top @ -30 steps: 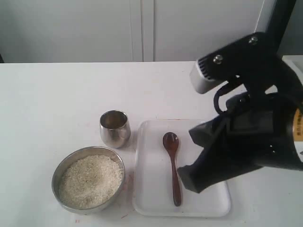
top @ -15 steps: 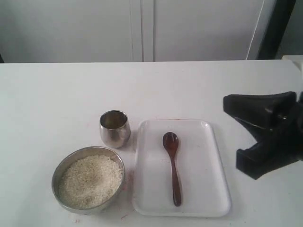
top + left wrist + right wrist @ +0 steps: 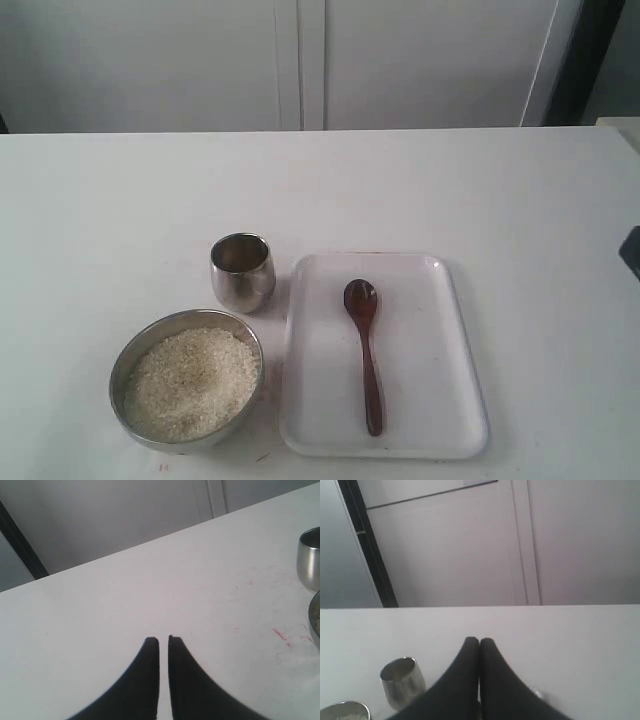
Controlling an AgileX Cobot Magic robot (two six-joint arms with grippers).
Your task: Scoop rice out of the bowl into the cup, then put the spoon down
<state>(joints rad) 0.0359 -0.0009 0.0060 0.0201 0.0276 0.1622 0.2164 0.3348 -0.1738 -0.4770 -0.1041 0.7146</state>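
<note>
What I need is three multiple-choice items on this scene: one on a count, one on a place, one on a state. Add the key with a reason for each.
1. How many steel vessels stand on the table?
A. one
B. two
C. three

2. Where does the wooden spoon lie?
A. on the bare table
B. on the white tray
C. off the table altogether

3. What state is the right pincer in?
A. wide open
B. shut and empty
C. shut on the spoon

Key:
1. B, since only the bowl of rice and the small cup are steel.
2. B, since the whole spoon rests inside the tray's rim.
3. B, since the jaws meet in the right wrist view with nothing between them.
</note>
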